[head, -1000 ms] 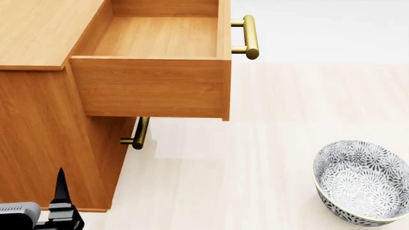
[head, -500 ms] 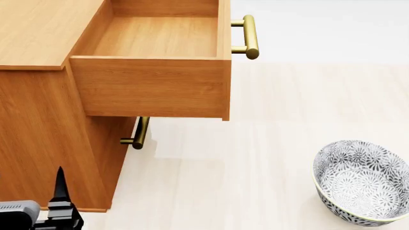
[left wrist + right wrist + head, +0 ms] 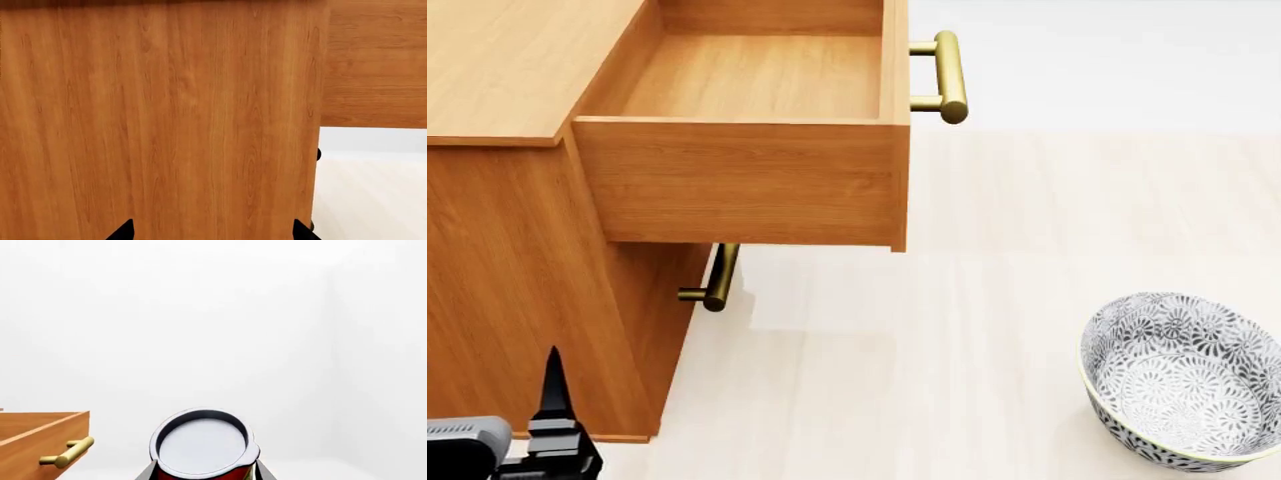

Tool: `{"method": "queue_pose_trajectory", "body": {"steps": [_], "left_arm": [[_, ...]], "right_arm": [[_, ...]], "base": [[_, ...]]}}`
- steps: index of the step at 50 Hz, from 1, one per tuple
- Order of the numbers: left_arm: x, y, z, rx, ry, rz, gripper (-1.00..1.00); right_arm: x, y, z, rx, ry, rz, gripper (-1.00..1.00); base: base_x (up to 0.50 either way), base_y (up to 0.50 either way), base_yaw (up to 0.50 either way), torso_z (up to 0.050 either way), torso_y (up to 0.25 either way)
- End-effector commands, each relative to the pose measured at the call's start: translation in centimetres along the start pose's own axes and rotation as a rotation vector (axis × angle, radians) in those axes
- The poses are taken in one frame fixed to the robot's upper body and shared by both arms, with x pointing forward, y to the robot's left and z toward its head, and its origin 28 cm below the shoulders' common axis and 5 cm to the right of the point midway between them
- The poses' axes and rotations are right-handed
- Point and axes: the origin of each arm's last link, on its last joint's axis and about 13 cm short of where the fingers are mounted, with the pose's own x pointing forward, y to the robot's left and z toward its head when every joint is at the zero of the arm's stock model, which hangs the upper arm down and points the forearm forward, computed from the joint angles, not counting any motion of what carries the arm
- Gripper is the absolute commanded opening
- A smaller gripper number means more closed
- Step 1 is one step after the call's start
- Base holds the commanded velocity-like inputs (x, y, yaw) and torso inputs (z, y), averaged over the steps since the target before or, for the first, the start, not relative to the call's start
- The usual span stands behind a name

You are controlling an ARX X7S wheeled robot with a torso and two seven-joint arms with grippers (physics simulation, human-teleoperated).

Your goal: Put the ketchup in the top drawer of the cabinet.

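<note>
While the can is aloft, nothing is stowed yet.
Drawer [image 3: 761,90]: pulled out, empty.
Ketchup [image 3: 203,445]: gripped by right end effector [image 3: 203,472], well apart from drawer.
Left end effector [image 3: 213,232]: spread, empty, facing cabinet [image 3: 160,125] side.
Left: carry over, release inside.

cabinet [image 3: 507,290]: orange-brown wood grain | top drawer [image 3: 747,180]: same wood, brass handle [image 3: 950,77] | ketchup [image 3: 203,445]: red label, silver lid | bowl [image 3: 1181,380]: grey-white floral pattern
</note>
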Motion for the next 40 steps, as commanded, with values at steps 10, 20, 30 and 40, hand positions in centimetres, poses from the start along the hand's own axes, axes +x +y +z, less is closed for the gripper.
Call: {"method": "queue_pose_trajectory", "body": {"steps": [10, 20, 30, 40], "left_arm": [[0.0, 0.0, -0.1, -0.003, 0.003, 0.001, 1.0], [0.0, 0.0, -0.2, -0.004, 0.003, 0.0, 1.0], [0.1, -0.1, -0.2, -0.004, 0.005, -0.002, 1.0], [0.1, -0.1, -0.3, -0.005, 0.007, -0.002, 1.0]], "right_arm": [[2.4, 0.5, 3.5, -0.045, -0.098, 0.026, -1.0], [3.4, 0.4, 5.3, -0.054, -0.122, 0.011, -1.0], [4.6, 0.5, 7.0, -0.064, -0.156, 0.01, -1.0], [5.8, 1.2, 8.1, -0.045, -0.221, 0.031, -1.0]], "base": [[0.0, 0.0, 0.0, 0.0, 0.001], [0.0, 0.0, 0.0, 0.0, 0.0], [0.0, 0.0, 0.0, 0.0, 0.0], [0.0, 0.0, 0.0, 0.0, 0.0]]}}
